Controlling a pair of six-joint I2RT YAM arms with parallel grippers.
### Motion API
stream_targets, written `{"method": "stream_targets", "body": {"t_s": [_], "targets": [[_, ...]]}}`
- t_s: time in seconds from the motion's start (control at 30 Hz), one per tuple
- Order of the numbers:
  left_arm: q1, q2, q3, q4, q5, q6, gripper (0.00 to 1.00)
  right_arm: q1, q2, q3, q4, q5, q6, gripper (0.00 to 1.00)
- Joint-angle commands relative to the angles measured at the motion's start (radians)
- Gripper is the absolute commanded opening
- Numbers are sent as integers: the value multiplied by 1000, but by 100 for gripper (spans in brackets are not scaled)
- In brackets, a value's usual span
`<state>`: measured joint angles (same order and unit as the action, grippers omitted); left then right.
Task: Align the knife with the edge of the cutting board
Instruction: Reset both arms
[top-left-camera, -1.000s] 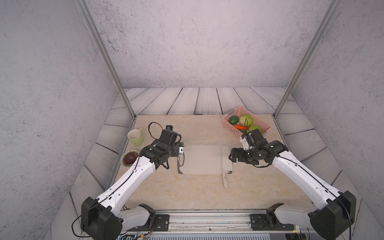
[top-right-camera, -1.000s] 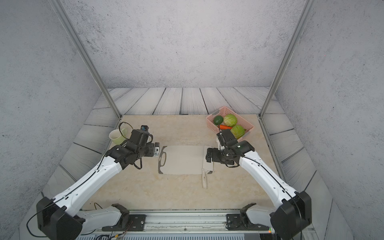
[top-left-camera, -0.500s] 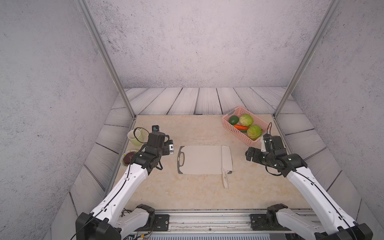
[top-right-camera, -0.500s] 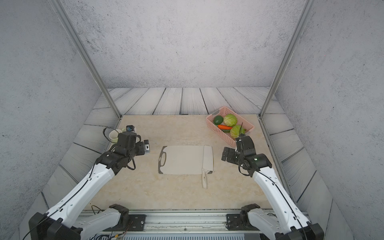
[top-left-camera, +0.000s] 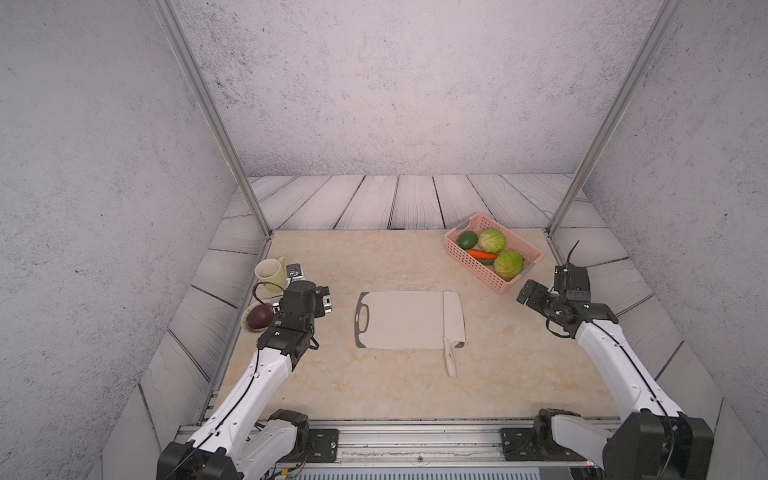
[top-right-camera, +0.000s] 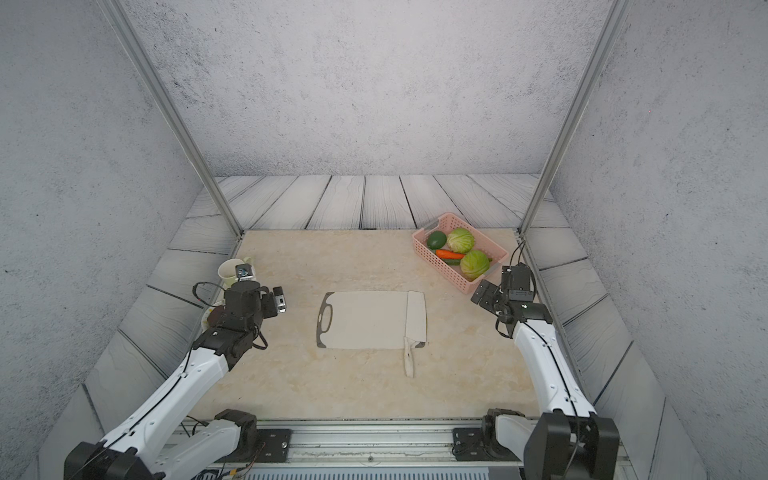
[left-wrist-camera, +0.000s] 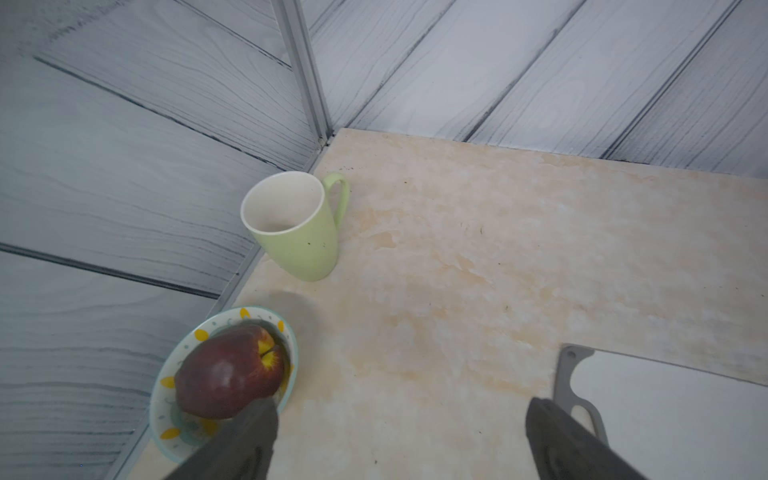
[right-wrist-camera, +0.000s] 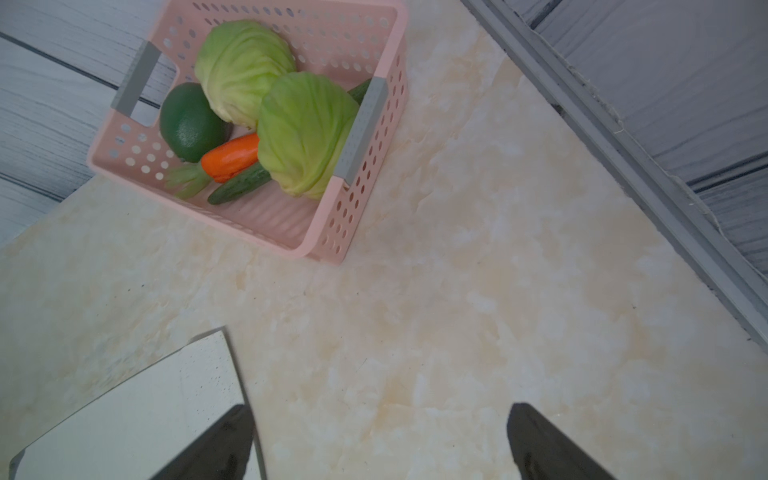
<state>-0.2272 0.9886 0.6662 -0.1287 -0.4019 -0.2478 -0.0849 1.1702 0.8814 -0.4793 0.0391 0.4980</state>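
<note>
knife (top-left-camera: 453, 318) lies along cutting board (top-left-camera: 399, 320) edge, left tool (top-left-camera: 322, 300) & right tool (top-left-camera: 528, 294) spread, empty; bumping its overhanging end prob skews it

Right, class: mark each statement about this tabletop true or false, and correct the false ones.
1. The knife lies on the cutting board, along the end opposite the handle slot. True.
2. The right gripper grips the knife. False: it is open, apart from the knife, near the pink basket.
3. The green mug lies on its side. False: it stands upright.
4. A dark red apple sits on a small plate. True.
</note>
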Motion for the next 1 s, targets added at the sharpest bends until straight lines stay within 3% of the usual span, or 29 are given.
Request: {"method": "stream_targets", "body": {"t_s": [0.0,0.5,0.97], "targets": [[23,11,-19,58,-59,33,98,-22,31,7,73,29,-28,99],[58,172,6,182,-84,74,98,-30,76,-92,271,88,-79,99],[111,219,-146,470,-17,126,98,-30,36,-241,498,115,-100,99]]}}
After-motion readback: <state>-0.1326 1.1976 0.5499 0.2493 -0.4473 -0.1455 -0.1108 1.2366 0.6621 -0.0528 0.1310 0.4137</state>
